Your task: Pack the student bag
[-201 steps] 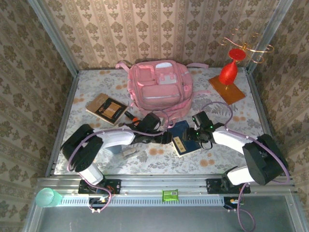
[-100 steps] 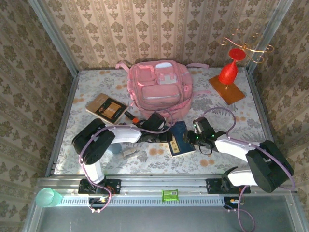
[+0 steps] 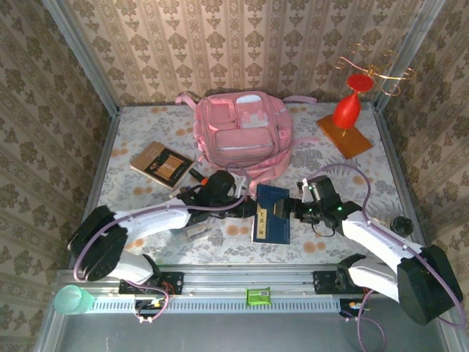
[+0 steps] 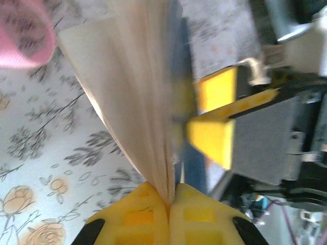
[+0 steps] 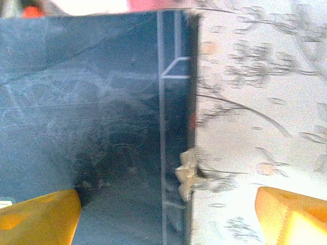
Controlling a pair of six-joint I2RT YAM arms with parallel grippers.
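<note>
At twelve o'clock on the table (image 3: 139, 136), close to the back wall, lies the student bag (image 3: 242, 136). It is soft pink cloth, front side up, with several zipped pockets stacked on it and a white patch near the top. Pale pink straps spill out at its six o'clock edge, and another strap shows at its two o'clock corner. It is much the biggest thing before me.

My left claw (image 4: 168, 198) is clamped on the blue book (image 3: 271, 216), its yellow fingers pinched together on the cream pages at the book's nine o'clock edge. My right claw (image 5: 163, 214) stands apart and grips nothing: one finger is over the dark cover, the other over the tablecloth (image 5: 245, 102), with the book's three o'clock edge between them. The book lies at six o'clock of the bag, just beside the strap loops.

Bare cloth lies open from three to five o'clock, between the bag and the orange board (image 3: 344, 137) that carries a red vase (image 3: 346, 110) at two o'clock. A small black thing (image 3: 399, 224) sits by the rail at four o'clock. A brown notebook (image 3: 163, 163) lies at ten o'clock. Metal rails (image 3: 99, 176) run down the nine and three o'clock sides.
</note>
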